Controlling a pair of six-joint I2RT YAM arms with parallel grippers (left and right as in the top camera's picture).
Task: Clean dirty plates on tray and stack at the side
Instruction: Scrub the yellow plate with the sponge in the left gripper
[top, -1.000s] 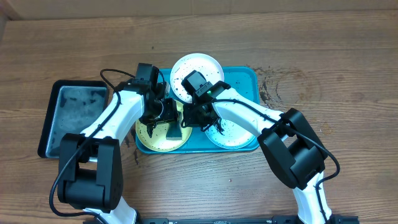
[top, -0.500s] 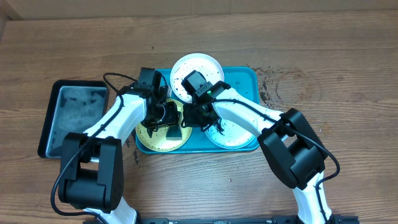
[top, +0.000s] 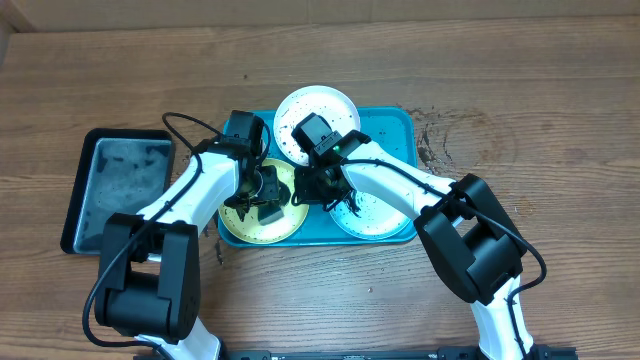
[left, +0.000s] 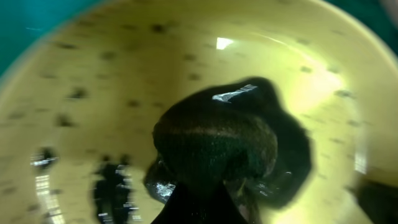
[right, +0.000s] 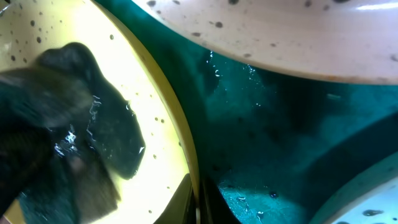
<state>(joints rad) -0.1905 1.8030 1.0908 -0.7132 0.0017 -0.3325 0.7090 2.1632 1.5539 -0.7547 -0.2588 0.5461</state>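
Observation:
The turquoise tray (top: 395, 128) holds three speckled plates: white (top: 318, 105) at the back, yellow-green (top: 262, 228) at front left, pale mint (top: 375, 218) at front right. My left gripper (top: 262, 192) is shut on a dark wet cloth (left: 217, 143) pressed onto the yellow-green plate (left: 81, 68). My right gripper (top: 308, 190) is shut on that plate's right rim (right: 189, 168). The right wrist view also shows the cloth (right: 74, 124), the white plate's edge (right: 280, 37) and the tray floor (right: 280, 143).
A smaller black tray (top: 120, 185) with a wet grey inside lies left of the turquoise tray. Dark specks (top: 432, 145) dot the wooden table right of the tray. Both arms crowd the tray's middle.
My left gripper with the cloth has shifted slightly left and forward across the yellow-green plate. The right arm and the plates have not moved.

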